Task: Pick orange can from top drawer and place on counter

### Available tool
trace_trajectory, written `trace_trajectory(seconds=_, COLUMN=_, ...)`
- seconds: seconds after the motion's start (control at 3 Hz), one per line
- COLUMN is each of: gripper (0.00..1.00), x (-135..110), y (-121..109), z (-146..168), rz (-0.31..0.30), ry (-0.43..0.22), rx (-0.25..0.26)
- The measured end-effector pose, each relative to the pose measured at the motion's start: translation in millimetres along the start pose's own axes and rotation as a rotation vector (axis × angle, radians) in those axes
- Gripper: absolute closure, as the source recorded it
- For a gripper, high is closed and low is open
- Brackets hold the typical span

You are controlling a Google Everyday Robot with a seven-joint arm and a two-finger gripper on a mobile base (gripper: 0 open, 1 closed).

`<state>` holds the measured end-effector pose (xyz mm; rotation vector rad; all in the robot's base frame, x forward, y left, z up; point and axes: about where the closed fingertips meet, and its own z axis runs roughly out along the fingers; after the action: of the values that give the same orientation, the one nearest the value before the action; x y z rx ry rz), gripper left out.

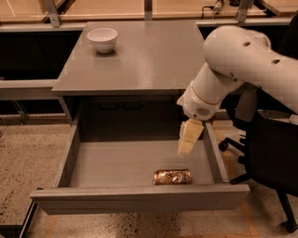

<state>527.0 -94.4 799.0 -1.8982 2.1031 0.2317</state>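
The orange can (172, 176) lies on its side in the open top drawer (116, 165), near the front panel, right of centre. My gripper (186, 143) hangs from the white arm (237, 60) over the right part of the drawer, just above and slightly right of the can, pointing down at it. It holds nothing. The grey counter (153, 56) is above the drawer.
A white bowl (102, 39) stands on the counter's far left corner. A black office chair (270, 158) is close to the drawer's right side. A pale wooden surface with metal legs (93, 5) runs along the back. Speckled floor lies left.
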Motion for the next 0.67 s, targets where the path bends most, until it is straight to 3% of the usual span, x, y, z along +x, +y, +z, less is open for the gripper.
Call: trace_trajectory(seconds=0.67, gripper=0.00, x=6, y=-3, z=52, rz=0.029, ry=-0.025, rx=-0.045)
